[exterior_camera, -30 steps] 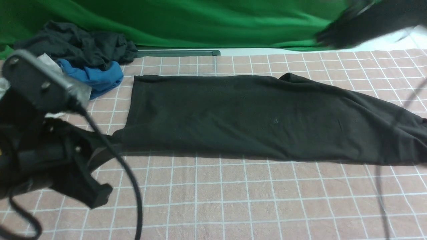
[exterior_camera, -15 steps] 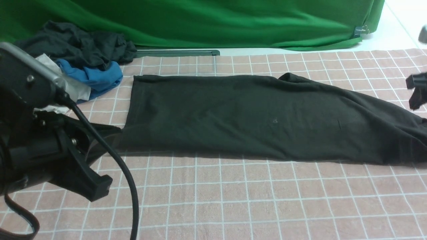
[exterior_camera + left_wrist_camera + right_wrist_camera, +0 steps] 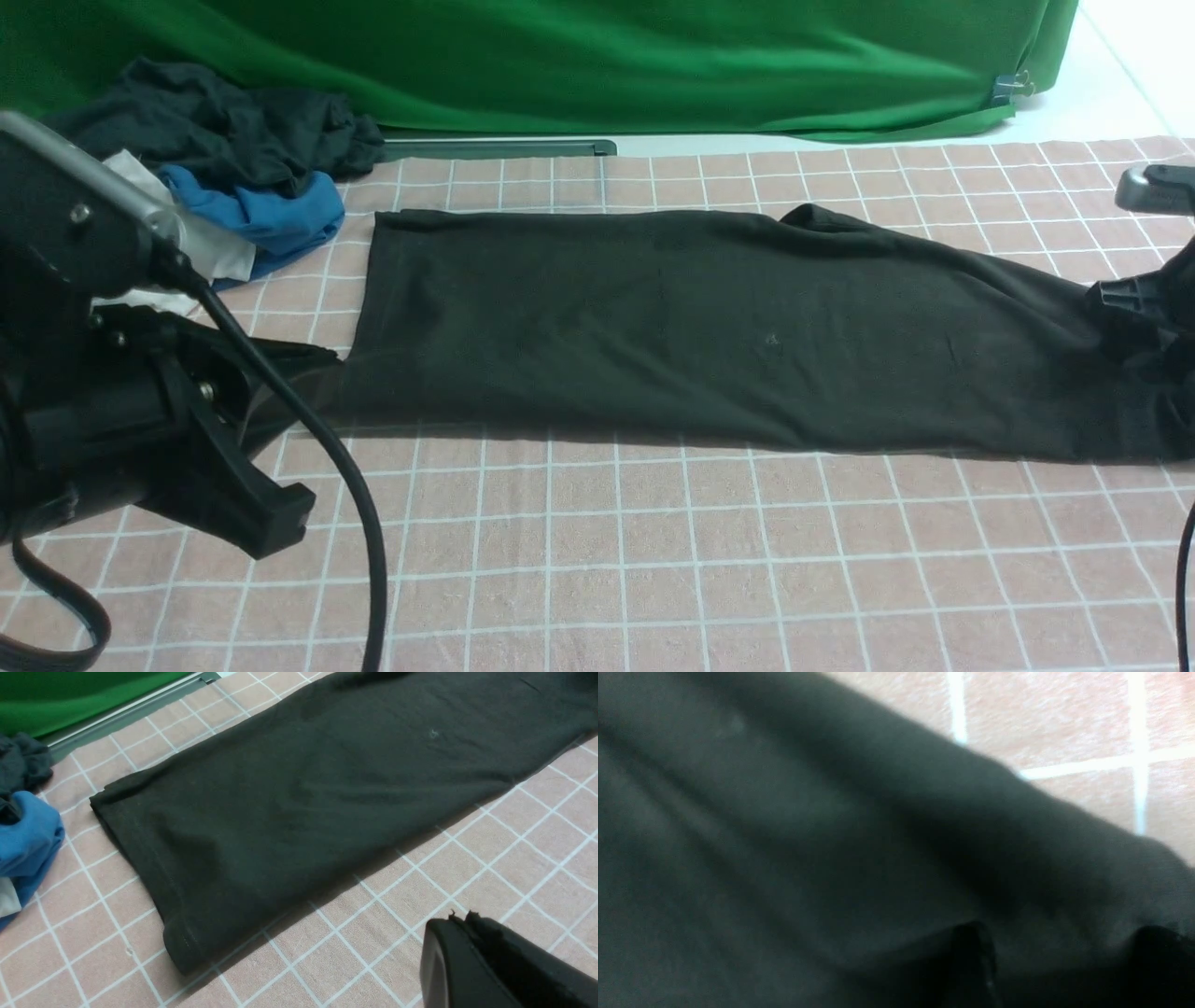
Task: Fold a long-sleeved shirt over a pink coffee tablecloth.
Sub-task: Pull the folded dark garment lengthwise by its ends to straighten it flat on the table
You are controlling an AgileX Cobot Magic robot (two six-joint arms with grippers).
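Entry: the long-sleeved shirt (image 3: 709, 327) lies across the middle of the front frame on the pink coffee tablecloth (image 3: 653, 579). It is narrowed to one long band, hem at centre left, the other end running off the right edge. No sleeve lies loose, and the chest print is not showing. Judgement: the lengthwise folds are done and the end-to-end fold remains. My left gripper (image 3: 299, 439) sits at lower left of the frame with its jaws nearly shut, the upper finger pointing at the near hem corner; I cannot tell whether it touches the cloth. In the left wrist view that corner lies flat and free. The right gripper (image 3: 1064, 961) is low on the shirt at the right edge of the front frame. Its wrist view is dark and blurred, but two fingertips (image 3: 976, 956) stand apart with a ridge of fabric between them, so I read it as parted and not yet pinching. One arm at each end suits carrying one end over the other. The bunched garments (image 3: 233, 159) at upper left lie near the hem, so I note a small snag risk.
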